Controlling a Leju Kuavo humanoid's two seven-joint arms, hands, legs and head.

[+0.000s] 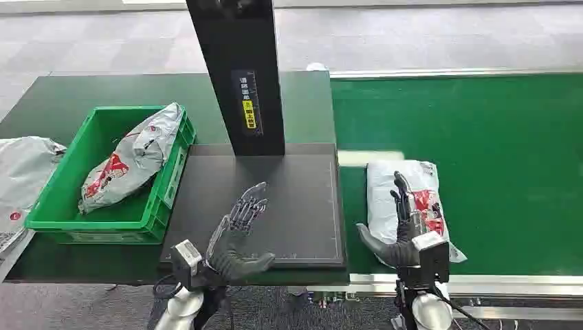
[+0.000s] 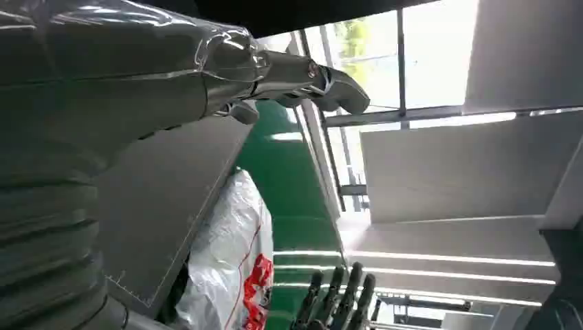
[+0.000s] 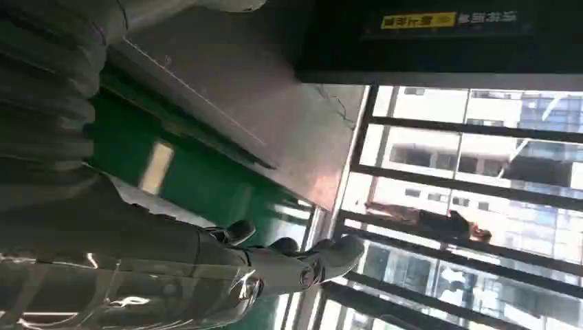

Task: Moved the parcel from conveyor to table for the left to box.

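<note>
A dark green table (image 1: 62, 103) stands on the left and a bright green conveyor belt (image 1: 495, 137) runs on the right, with a flat black square platform (image 1: 302, 206) and its upright black column (image 1: 237, 69) between them. In the head view, the white plastic parcel with red print (image 1: 385, 189) lies on the belt just beside the platform's edge. The right hand (image 1: 402, 227) hovers over the parcel's near part, fingers extended and apart, holding nothing. The left hand (image 1: 237, 234) hangs above the platform, fingers likewise spread and empty. A green plastic crate (image 1: 103, 216) on the table contains a grey bag with red print (image 1: 134, 158). In the left wrist view, the parcel (image 2: 230, 261) lies beside the platform's edge. In the right wrist view, the right hand (image 3: 206, 268) extends over the belt, thumb apart from the fingers.
</note>
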